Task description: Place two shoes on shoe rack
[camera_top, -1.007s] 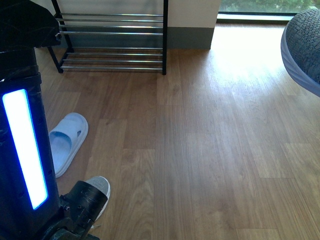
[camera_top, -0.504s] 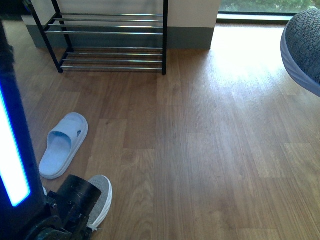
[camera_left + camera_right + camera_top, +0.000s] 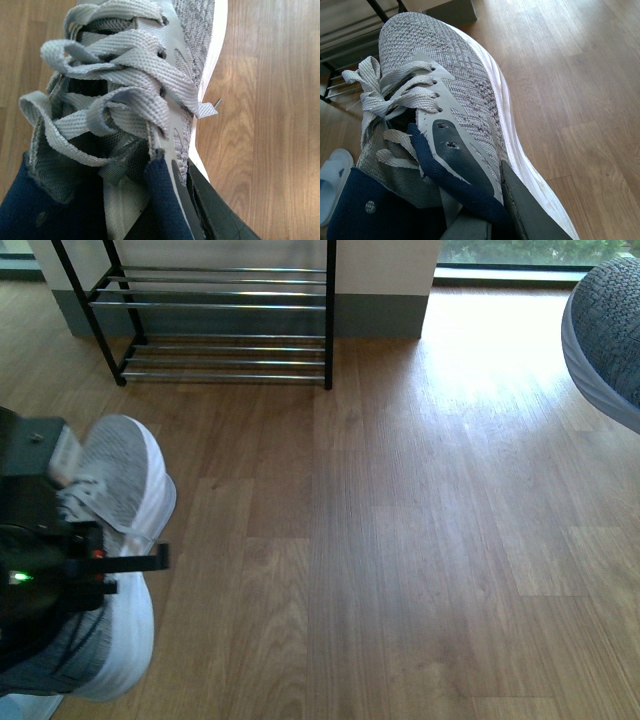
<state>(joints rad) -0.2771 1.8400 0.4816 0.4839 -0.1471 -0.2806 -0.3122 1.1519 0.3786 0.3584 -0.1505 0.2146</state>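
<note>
One grey mesh shoe (image 3: 122,488) with a thick white sole hangs off the floor at the near left of the front view. My left gripper (image 3: 172,212) is shut on its side wall by the navy collar, with a black finger (image 3: 216,212) outside. The other shoe (image 3: 608,328) hangs at the far right edge, toe and white sole showing. My right gripper (image 3: 487,216) is shut on that shoe (image 3: 455,100), one dark finger (image 3: 530,216) against its outer side. The shoe rack (image 3: 222,308), with black frame and chrome bars, stands against the wall at the back left, its lower tiers in view.
A pale blue slipper (image 3: 332,180) lies on the wood floor near the rack's side; in the front view only a sliver (image 3: 25,706) shows under the held shoe. A grey skirting (image 3: 380,315) runs along the back wall, beside a bright window.
My left arm has risen with its shoe off the floor; the shoe now hangs higher and larger in view, covering the blue slipper. The right shoe has not moved.
</note>
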